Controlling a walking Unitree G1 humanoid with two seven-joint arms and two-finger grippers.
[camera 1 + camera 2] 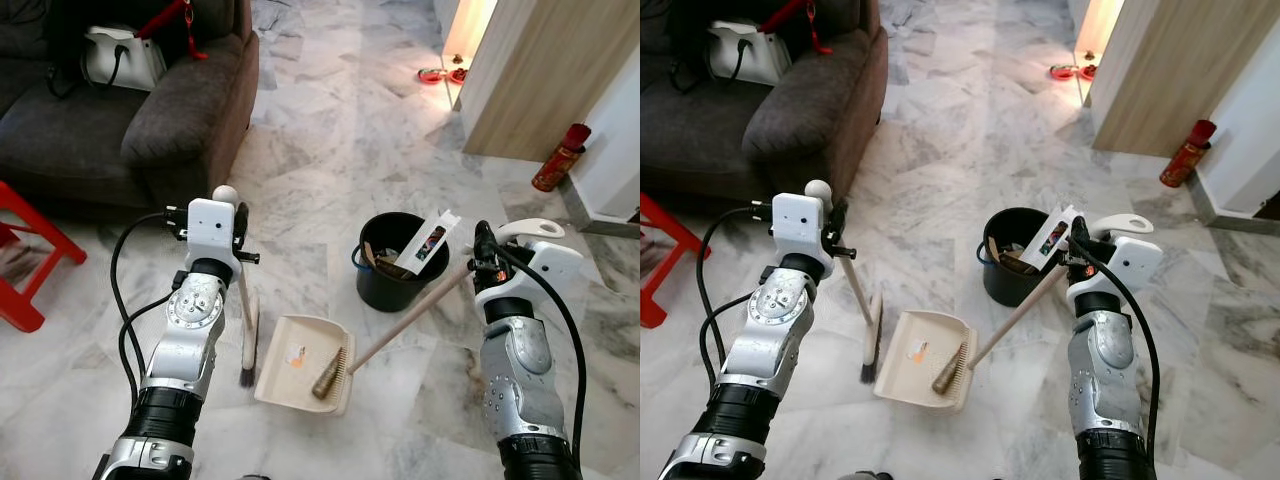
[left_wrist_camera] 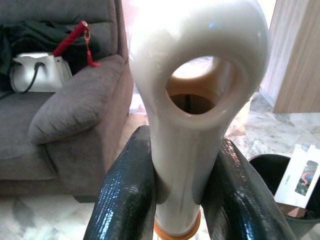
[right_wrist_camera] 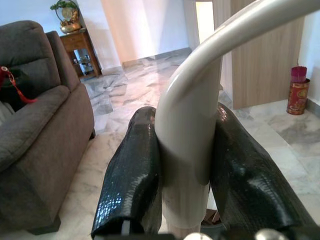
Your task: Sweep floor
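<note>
— Floor (image 1: 330, 150) of pale marble, and looks mid-sweep: gathering step, judging by how things lie. Broom (image 1: 246, 325) upright, dark bristles down on the tiles just beside the dustpan (image 1: 285, 375), on the robot's left of it

— Held how?

— Pinched at the top of its cream handle by the left gripper (image 2: 175, 200); both black fingers (image 2: 125, 195) pressed against the shaft just under the looped end. Right gripper (image 3: 185, 190) clamped the same way round the curved grip of the dustpan's long handle (image 1: 410, 315), which slants down to the pan flat on the floor

— Anything in the pan?

— Already carries a brown, brush-like piece (image 1: 328, 378) near where the handle joins, plus a small orange scrap (image 1: 296, 355) in the middle. Hard to say what either is

— And beyond it?

— Black bucket (image 1: 385, 295) with rubbish inside, near the pan, on its far side. Dark sofa (image 1: 150, 120) off to the left, well apart

— So what next?

— Probably either one more short stroke toward the pan or a lift and tip into the bucket. For the stroke: needs the pan held steady and flat, bristles drawn sideways into its opening without nudging it away. For the tip: needs the pan kept level on the rise so nothing slides out, then tilted over the bucket's rim. Cannot make out loose dirt on the veined marble, so cannot tell how much is left to gather
</note>
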